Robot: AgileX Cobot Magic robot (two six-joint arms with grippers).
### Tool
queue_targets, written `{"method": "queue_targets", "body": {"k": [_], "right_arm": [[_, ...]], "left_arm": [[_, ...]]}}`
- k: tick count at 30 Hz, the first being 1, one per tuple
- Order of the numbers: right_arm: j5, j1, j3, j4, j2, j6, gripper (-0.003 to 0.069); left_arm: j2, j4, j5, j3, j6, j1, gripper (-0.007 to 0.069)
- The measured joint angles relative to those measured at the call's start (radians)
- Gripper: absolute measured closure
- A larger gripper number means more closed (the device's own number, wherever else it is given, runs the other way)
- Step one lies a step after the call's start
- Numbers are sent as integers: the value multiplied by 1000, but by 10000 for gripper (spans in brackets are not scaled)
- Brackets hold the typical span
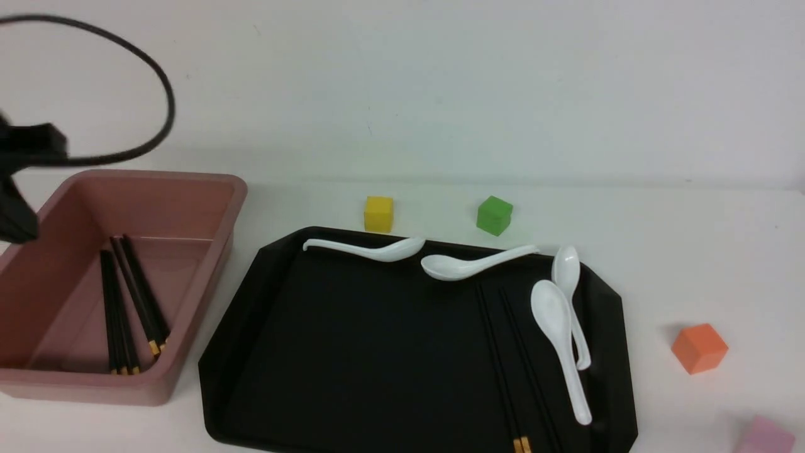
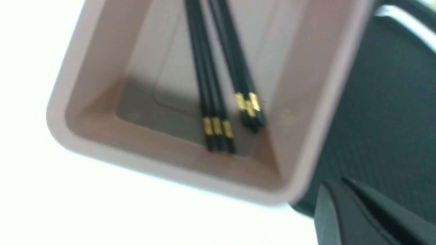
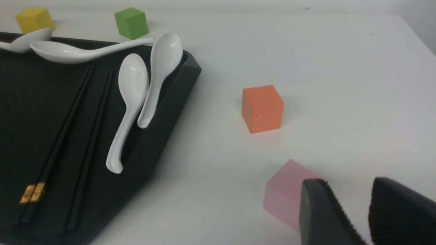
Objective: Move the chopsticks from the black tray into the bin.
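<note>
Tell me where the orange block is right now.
The orange block sits on the white table, to the right of the black tray in the front view, with the pink block its nearest neighbour.

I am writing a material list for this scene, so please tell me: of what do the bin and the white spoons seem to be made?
The bin looks like molded plastic with a satin finish: rounded corners, a thick rim and soft sheen. The white spoons look smooth and glossy, with bright highlights, perhaps ceramic or melamine; the look alone cannot settle it.
</note>
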Motion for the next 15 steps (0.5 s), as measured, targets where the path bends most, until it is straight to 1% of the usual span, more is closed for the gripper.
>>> {"method": "queue_targets", "body": {"k": [4, 8, 12, 14, 15], "right_arm": [[0, 0, 0, 0, 0, 0, 419], [0, 0, 0, 0, 0, 0, 419], [0, 0, 0, 1, 0, 0, 419], [0, 0, 0, 0, 0, 0, 419], [0, 0, 0, 0, 0, 0, 419]], "left_arm": [[-194, -49, -12, 123, 55, 0, 637], [-405, -110, -57, 273, 130, 0, 637], [-624, -191, -141, 446, 235, 0, 637], [-704, -212, -184, 510, 255, 0, 637], [-765, -232, -234, 560, 266, 0, 637]]}}
